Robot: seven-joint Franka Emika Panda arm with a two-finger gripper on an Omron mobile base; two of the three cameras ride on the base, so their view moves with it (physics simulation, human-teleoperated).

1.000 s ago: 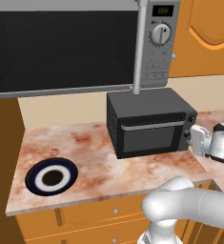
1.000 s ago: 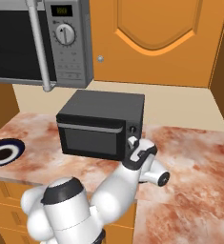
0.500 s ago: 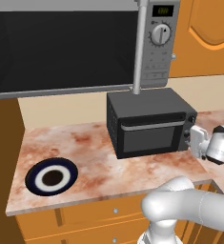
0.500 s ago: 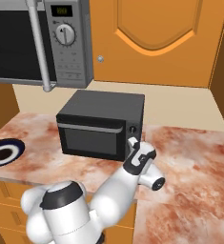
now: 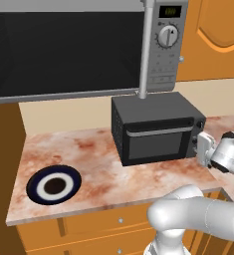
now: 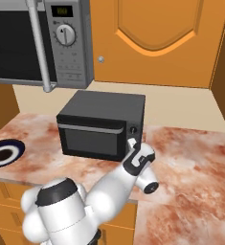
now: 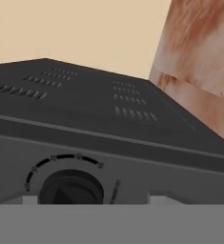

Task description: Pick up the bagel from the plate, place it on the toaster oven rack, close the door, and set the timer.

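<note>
Left base view: gripper (image 5: 200, 147) sits at the right front corner of the toaster oven (image 5: 156, 127), fingers aimed at the control strip beside the door (image 5: 155, 143); from here I can't tell whether the jaws are apart or touching the panel, and nothing is visibly held. Door is up and closed, silver handle bar across its top edge. Plate (image 5: 54, 185) lies on the counter (image 5: 93, 164) well to the left of the oven, near the front edge; its dark centre looks bare, no bagel on it. Microwave (image 5: 88, 45) hangs above and behind the oven. Right base view: gripper (image 6: 134, 146) is pressed up close to the oven's (image 6: 102, 124) right front edge, just below the small knob (image 6: 132, 129) on the control strip; contact can't be confirmed, jaw gap unreadable. Door (image 6: 89, 139) closed, window dark, so the rack and the bagel can't be made out behind it. Plate (image 6: 3, 153) at the far left edge, partly cut off. Hand view: rolled sideways, very close on the oven's (image 7: 108, 119) control face; a round dark knob (image 7: 70, 188) with a dial scale arcing around it sits dead ahead between the finger tips, vent slots on the panel beyond. Tips barely visible, so jaw width can't be told.
</note>
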